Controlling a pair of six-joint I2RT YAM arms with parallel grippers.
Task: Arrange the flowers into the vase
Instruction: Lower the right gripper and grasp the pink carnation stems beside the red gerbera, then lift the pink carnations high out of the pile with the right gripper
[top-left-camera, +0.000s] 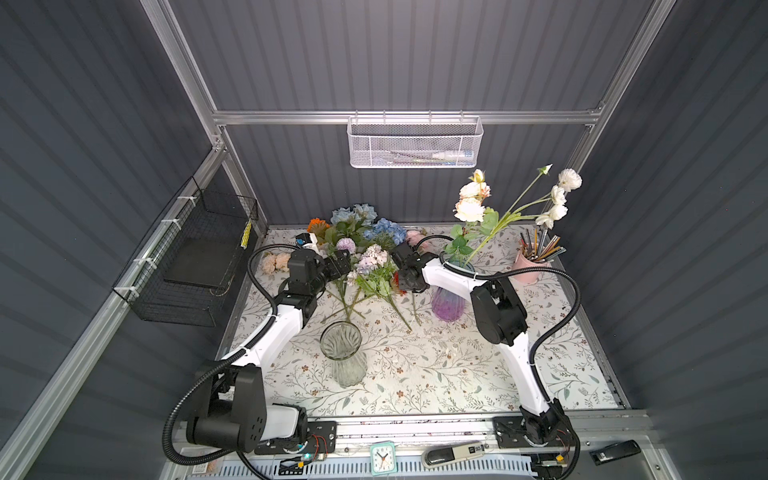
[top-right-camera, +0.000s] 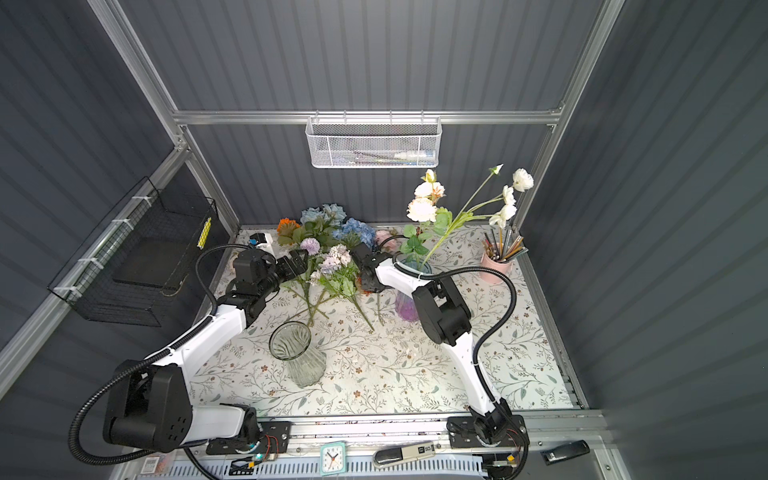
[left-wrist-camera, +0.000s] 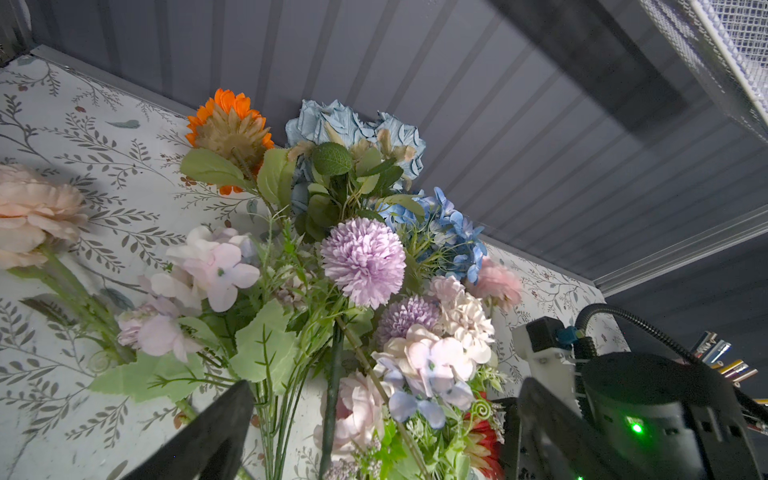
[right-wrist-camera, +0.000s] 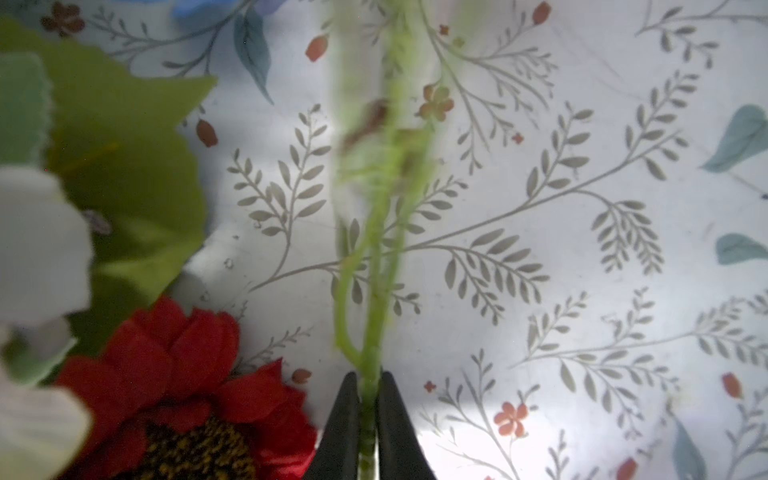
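Observation:
The flowers (top-left-camera: 365, 249) (top-right-camera: 332, 253) lie in a loose pile at the back of the table, blooms toward the wall. Peach and white flowers (top-left-camera: 473, 203) stand in a purple vase (top-left-camera: 446, 307) (top-right-camera: 405, 307). A clear glass vase (top-left-camera: 341, 353) (top-right-camera: 296, 353) stands empty further forward. My left gripper (top-left-camera: 343, 266) (left-wrist-camera: 374, 424) is open, with nothing between its fingers (left-wrist-camera: 208, 436). My right gripper (top-left-camera: 405, 286) (right-wrist-camera: 368, 399) is shut on a light green stem (right-wrist-camera: 374, 291) just over the cloth, beside a red daisy (right-wrist-camera: 178, 395). That stem's pink bloom is near the back wall.
A pink cup of pencils (top-left-camera: 530, 266) stands at the back right. A white mesh basket (top-left-camera: 415, 143) hangs on the back wall and a black wire basket (top-left-camera: 195, 257) on the left wall. A peach bloom (top-left-camera: 274, 262) lies behind the left wrist.

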